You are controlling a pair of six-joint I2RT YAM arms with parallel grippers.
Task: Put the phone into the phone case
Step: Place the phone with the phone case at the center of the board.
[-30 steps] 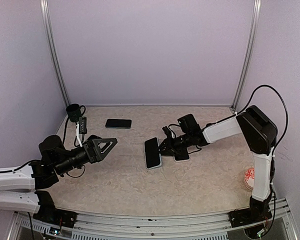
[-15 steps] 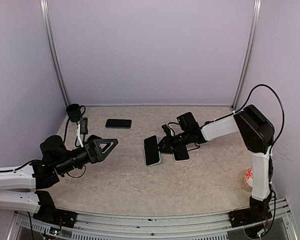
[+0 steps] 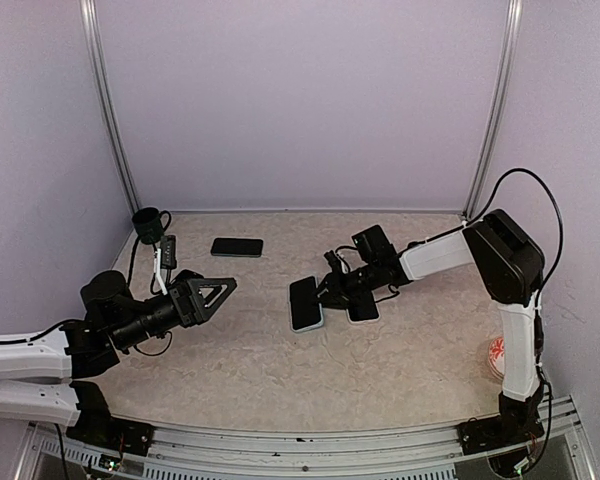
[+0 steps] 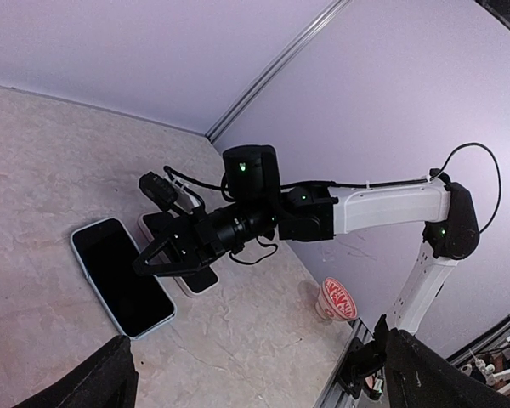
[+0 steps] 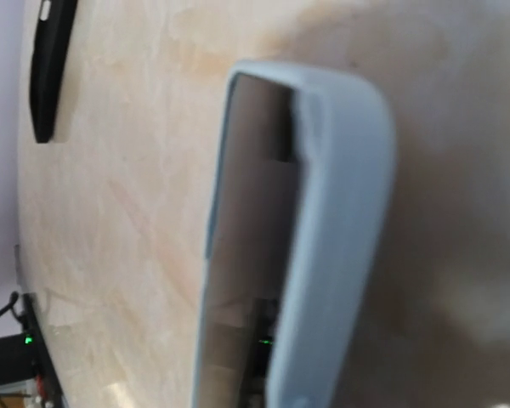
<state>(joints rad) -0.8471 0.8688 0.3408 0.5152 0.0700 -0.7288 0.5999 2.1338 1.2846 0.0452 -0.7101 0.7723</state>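
A dark-screened phone lies flat mid-table, framed by the rim of a pale blue phone case. The left wrist view shows the same phone. My right gripper is low at the phone's right edge; whether its fingers still touch the case is hidden. A second flat slab, white-edged with a dark face, lies under the right wrist. My left gripper hovers well to the left of the phone, open and empty; its fingers show only at the bottom corners of its wrist view.
A black phone lies at the back left. A dark mug stands near the left wall. A red-patterned bowl sits by the right arm's base. Frame posts stand at the back corners.
The cased phone still lies flat in about the same spot. The right wrist shifted a little toward the back. The left arm stayed still.
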